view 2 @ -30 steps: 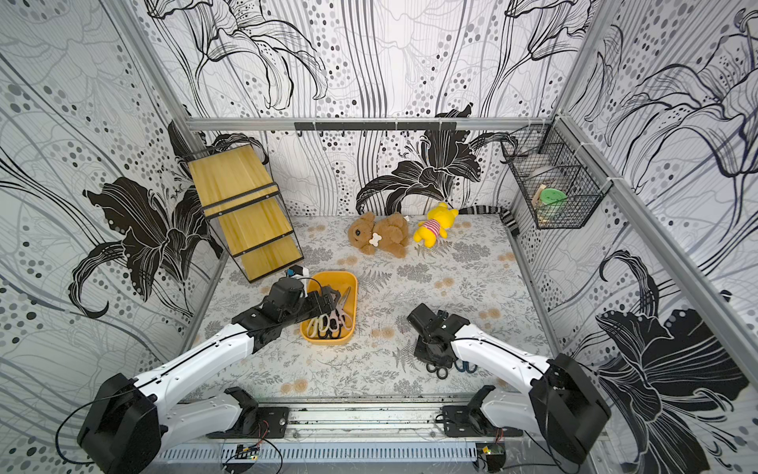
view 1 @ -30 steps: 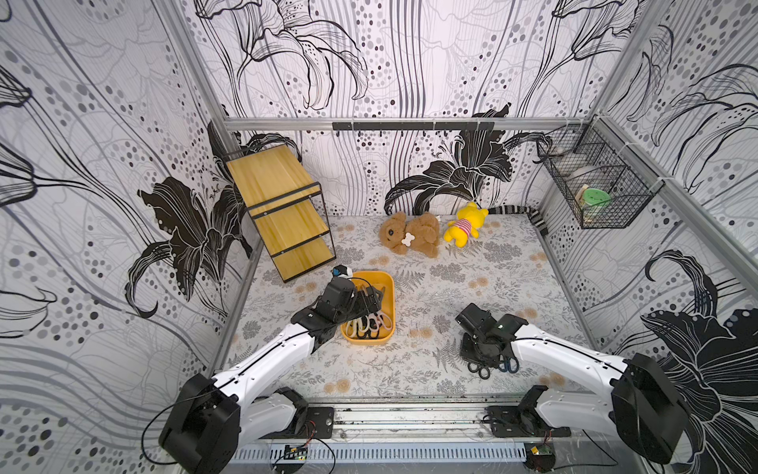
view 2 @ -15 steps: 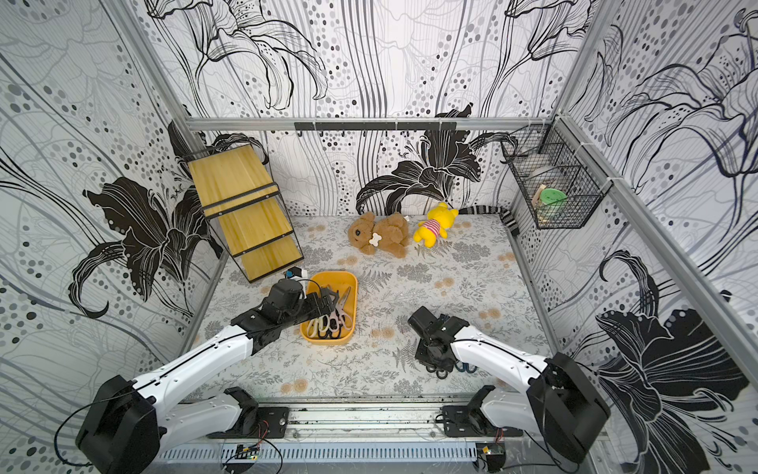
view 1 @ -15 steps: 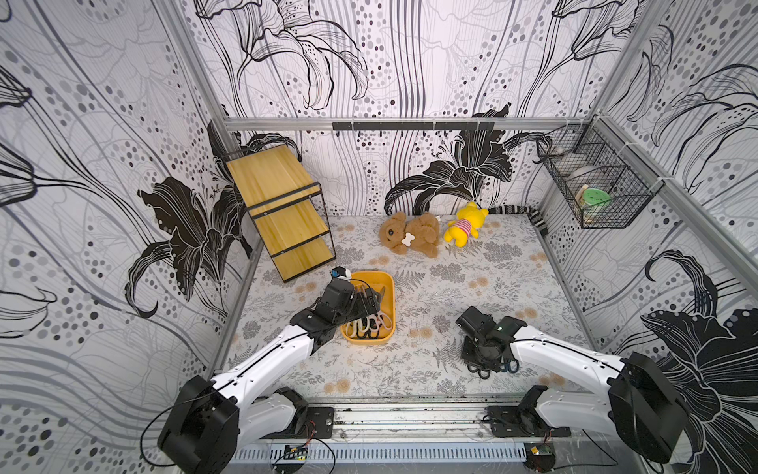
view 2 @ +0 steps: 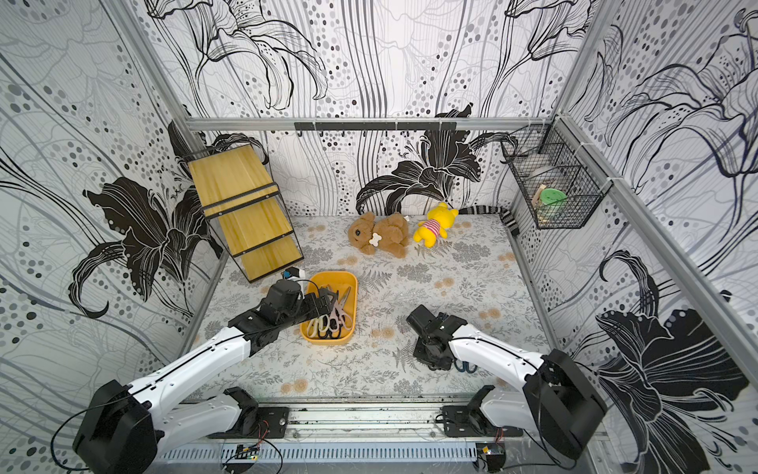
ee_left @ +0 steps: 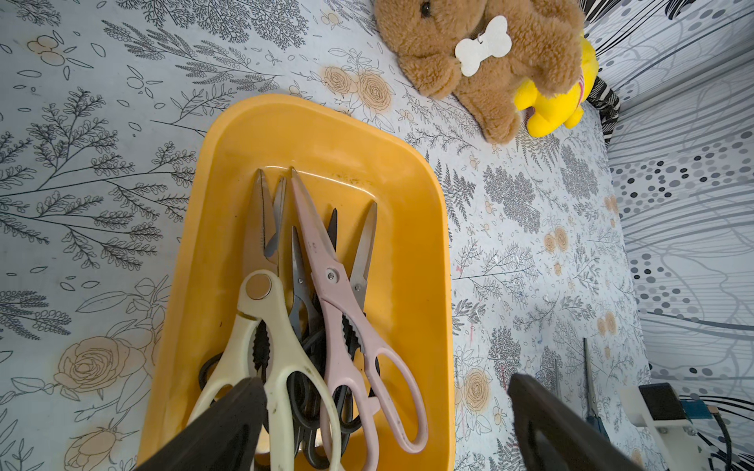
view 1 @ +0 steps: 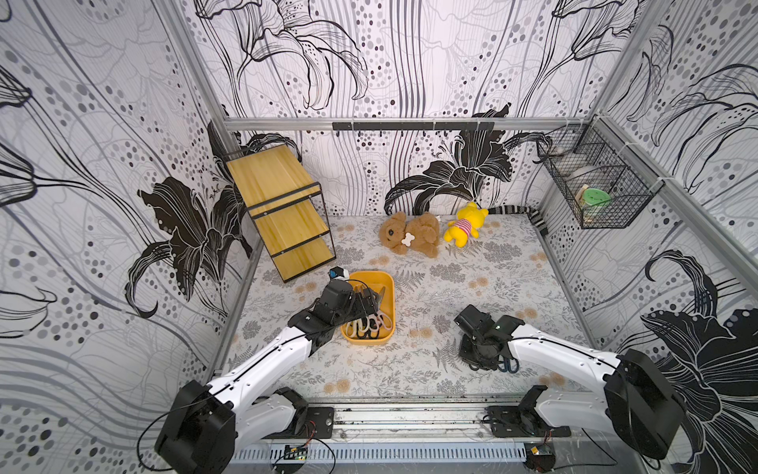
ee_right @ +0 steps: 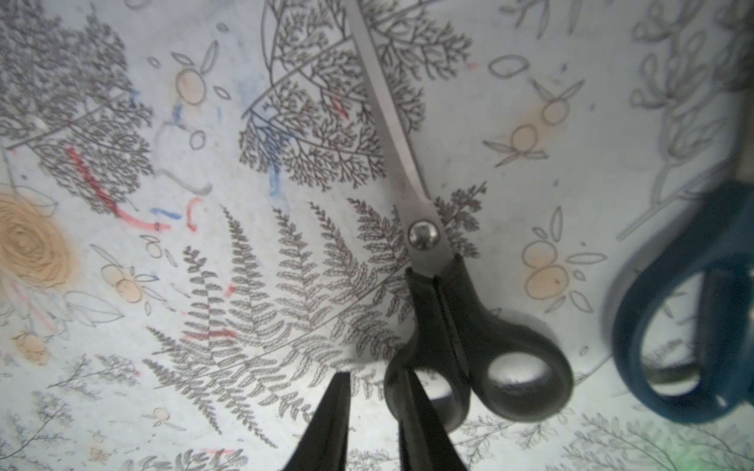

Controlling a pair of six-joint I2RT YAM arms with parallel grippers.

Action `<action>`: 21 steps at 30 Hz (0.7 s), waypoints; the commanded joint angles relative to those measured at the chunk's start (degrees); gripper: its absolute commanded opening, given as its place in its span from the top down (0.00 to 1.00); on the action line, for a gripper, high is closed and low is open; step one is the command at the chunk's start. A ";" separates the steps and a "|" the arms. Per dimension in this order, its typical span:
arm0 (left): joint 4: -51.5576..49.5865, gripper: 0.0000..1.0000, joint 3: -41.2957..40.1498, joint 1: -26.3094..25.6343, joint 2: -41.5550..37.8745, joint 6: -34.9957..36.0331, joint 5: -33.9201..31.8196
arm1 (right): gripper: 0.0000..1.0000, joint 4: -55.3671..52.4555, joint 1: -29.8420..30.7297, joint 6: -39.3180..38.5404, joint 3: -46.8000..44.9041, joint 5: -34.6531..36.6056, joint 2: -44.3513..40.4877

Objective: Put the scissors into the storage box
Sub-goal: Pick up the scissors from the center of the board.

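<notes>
Scissors split between two spots. Most lie in the storage box [ee_left: 326, 122], directly under the left gripper [ee_left: 385, 379]. Cream-handled pair [ee_left: 269, 338] and pinkish pair [ee_left: 338, 310] are on top, black-handled ones [ee_left: 304, 391] tangled beneath. All blades point away from the fingertips, toward the box's far end.

Left gripper jaws are spread wide, holding nothing. One finger [ee_left: 228, 424] hangs over the cream handles, the other [ee_left: 538, 420] sits past the box's side rim, over the mat [ee_left: 81, 183].

Two pairs lie on the mat at the right gripper [ee_right: 376, 379]. Black-handled scissors [ee_right: 424, 238] lie flat, blades closed and pointing away from the fingers. Dark blue pair [ee_right: 677, 244] is just beside them, blurred.

Right gripper jaws are set narrow but apart, straddling the rim of one black handle loop. One finger [ee_right: 416, 432] is over the loop, the other [ee_right: 332, 428] outside it with mat showing between it and the rim. Not clamped; can't tell if anything touches. In both top views the gripper body covers most of that pair and the blue handles [view 1: 508, 365] [view 2: 465, 366] stick out beside it.

Brown plush dog [ee_left: 489, 69] and yellow plush [ee_left: 551, 110] lie well beyond the left fingertips, past the box's far end. Wooden shelf rack [view 1: 279, 205] leans at the wall beyond the left gripper. Wire basket [view 1: 594, 193] hangs on the wall far beyond the right gripper.
</notes>
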 commanded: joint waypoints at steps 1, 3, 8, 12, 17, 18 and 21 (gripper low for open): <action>1.01 0.03 -0.85 -0.20 -0.74 0.61 -1.00 | 0.75 1.53 -0.01 1.65 -3.92 -0.38 1.43; 1.20 0.03 -0.87 -0.23 -0.73 0.55 -0.91 | 0.75 0.59 -0.05 1.74 -4.02 0.13 0.96; 1.19 0.03 -0.94 -0.23 -0.81 0.70 -0.81 | 0.75 -1.85 -0.01 1.22 -3.13 0.98 1.04; 0.99 0.03 -1.23 -0.24 -1.12 0.66 -1.07 | 0.75 -4.58 0.34 1.39 -1.42 2.28 0.12; 1.86 0.03 -2.27 -0.24 -1.52 0.15 -1.08 | 0.76 -5.34 0.30 1.31 -1.17 2.46 -0.07; 1.86 0.03 -2.36 -0.20 -1.46 0.12 -1.08 | 0.75 -4.94 0.34 1.30 -1.30 2.16 0.28; 1.45 0.03 -2.06 -0.28 -1.51 0.54 -1.08 | 0.76 -3.95 0.59 1.65 -1.78 1.60 0.81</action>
